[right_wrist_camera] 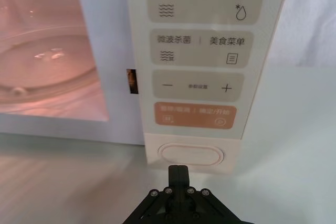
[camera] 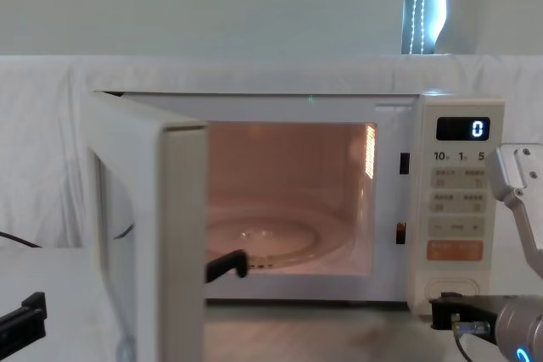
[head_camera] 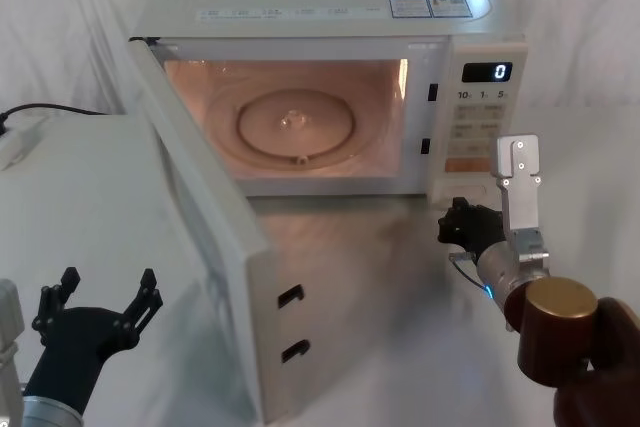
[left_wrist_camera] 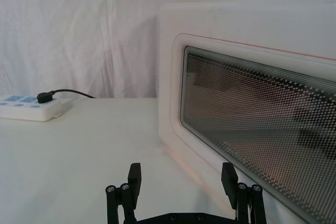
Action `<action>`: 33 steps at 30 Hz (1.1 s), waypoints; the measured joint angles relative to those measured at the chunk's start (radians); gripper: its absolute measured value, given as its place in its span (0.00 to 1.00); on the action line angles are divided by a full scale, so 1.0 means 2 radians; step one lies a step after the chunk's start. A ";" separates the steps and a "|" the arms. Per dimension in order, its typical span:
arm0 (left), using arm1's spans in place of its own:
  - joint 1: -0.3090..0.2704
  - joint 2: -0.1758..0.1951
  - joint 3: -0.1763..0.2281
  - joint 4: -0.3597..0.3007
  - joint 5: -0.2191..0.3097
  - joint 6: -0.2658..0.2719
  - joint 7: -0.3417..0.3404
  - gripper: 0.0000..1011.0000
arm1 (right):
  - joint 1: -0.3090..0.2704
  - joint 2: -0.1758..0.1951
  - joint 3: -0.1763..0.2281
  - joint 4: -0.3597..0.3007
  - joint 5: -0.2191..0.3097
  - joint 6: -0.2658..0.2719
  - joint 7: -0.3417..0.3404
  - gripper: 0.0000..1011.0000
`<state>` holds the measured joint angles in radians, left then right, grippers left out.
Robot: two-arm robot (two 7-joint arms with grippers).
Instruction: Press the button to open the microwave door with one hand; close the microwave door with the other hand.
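White-draped table here: we're eyeing the big cream microwave door with dark glass window (head_camera: 215,247) swinging wide open, light and hinged, so our spread left gripper (head_camera: 98,309) should be pushing its outer face; the right gripper (right_wrist_camera: 178,170), pinched together, is sitting by the cream pill-shaped button (right_wrist_camera: 190,155).

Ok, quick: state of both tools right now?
Left tool: open, holding nothing, near the door's outer face.
Right tool: shut, holding nothing, just in front of the button.
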<state>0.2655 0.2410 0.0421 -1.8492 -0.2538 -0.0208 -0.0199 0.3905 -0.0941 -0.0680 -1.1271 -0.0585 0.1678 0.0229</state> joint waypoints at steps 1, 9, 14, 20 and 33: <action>0.000 0.000 0.000 0.000 0.000 0.000 0.000 0.99 | -0.008 0.001 -0.002 -0.011 0.000 0.004 0.002 0.00; 0.000 0.000 0.000 0.000 0.000 0.000 0.000 0.99 | -0.052 0.008 -0.012 -0.080 0.000 0.021 0.010 0.00; 0.000 0.000 0.000 0.000 0.000 0.000 0.000 0.99 | -0.092 0.018 -0.019 -0.141 0.005 0.020 0.025 0.00; 0.000 0.000 0.000 0.000 0.000 0.000 0.000 0.99 | -0.137 0.033 -0.022 -0.200 0.018 0.004 0.039 0.01; 0.000 0.000 0.000 0.000 0.000 0.000 0.000 0.99 | -0.209 0.059 -0.007 -0.269 0.048 -0.036 0.041 0.35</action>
<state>0.2655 0.2409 0.0421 -1.8492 -0.2538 -0.0208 -0.0199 -0.0270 0.0239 -0.0811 -1.6647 0.0369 0.0964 0.1045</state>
